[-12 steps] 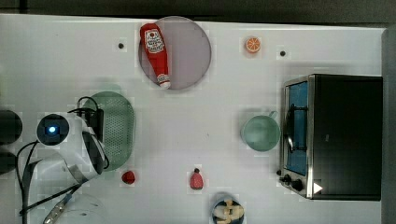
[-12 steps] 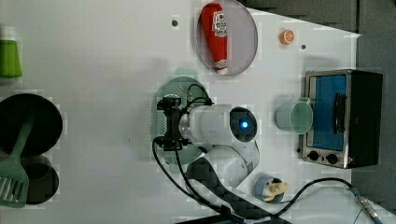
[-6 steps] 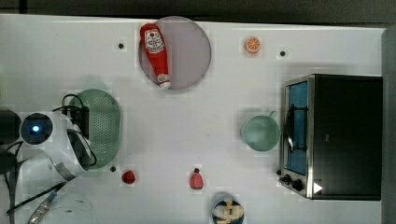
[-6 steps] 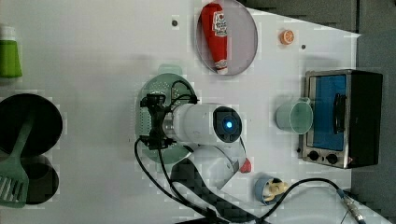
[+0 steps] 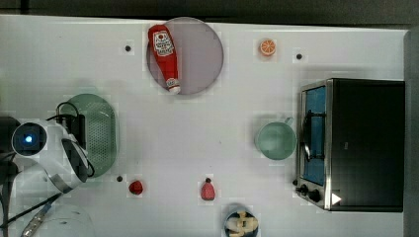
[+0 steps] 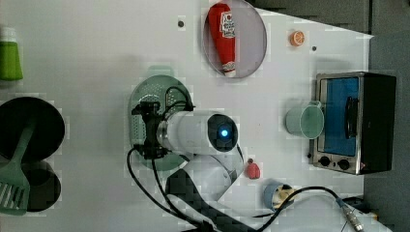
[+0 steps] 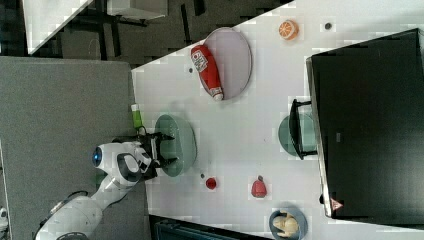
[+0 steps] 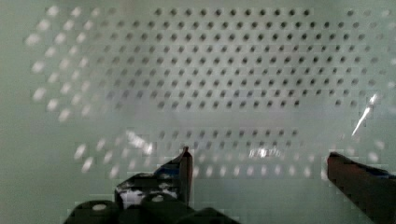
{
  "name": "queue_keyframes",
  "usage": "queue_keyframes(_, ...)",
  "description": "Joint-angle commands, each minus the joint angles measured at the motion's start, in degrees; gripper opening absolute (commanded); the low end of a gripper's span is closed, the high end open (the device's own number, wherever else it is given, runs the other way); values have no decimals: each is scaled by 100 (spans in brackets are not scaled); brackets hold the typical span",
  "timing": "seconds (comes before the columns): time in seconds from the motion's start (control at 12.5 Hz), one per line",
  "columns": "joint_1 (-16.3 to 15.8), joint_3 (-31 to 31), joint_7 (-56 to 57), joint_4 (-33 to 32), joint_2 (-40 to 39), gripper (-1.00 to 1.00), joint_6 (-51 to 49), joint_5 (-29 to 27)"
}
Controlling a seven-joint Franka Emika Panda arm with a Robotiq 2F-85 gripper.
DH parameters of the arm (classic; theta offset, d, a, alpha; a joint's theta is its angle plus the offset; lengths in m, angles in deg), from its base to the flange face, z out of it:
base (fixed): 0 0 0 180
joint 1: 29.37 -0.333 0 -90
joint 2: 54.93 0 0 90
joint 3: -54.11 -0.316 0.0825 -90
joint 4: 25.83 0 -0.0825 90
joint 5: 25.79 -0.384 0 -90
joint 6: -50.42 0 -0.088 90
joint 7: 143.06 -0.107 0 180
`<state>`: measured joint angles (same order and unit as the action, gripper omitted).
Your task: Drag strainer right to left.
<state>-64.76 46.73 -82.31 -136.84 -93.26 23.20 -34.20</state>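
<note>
A white tabletop [image 5: 207, 128] carries the green strainer [image 5: 101, 133], a grey plate [image 5: 197, 54], a green cup [image 5: 275, 140], a toaster oven [image 5: 356, 143], an orange slice [image 5: 268, 47] and two small red pieces [image 5: 136, 187].

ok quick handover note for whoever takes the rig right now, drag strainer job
Gripper: open, fingers spread, down inside the strainer, nothing clamped.
Strainer: at the top view's left end of the table, beside the arm, with the grey plate, ketchup bottle and green cup well off toward the top view's right.
Done: the drag looks mostly complete.
Left: probably just lift the gripper out.
</note>
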Motion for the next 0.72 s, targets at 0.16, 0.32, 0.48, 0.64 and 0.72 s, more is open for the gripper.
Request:
queue_keyframes(0.16, -19, 341, 178, -130, 677, 100, -697, 11)
queue_keyframes(0.32, 17, 656, 1239, -124, 1309, 100, -1408, 10)
queue_keyframes(0.48, 66, 1111, 2212, -118, 2016, 100, -1926, 10)
queue_keyframes(0.64, 126, 1695, 2929, -117, 2727, 100, -2542, 11)
queue_keyframes(0.72, 158, 2017, 3270, -117, 3071, 100, -2882, 13)
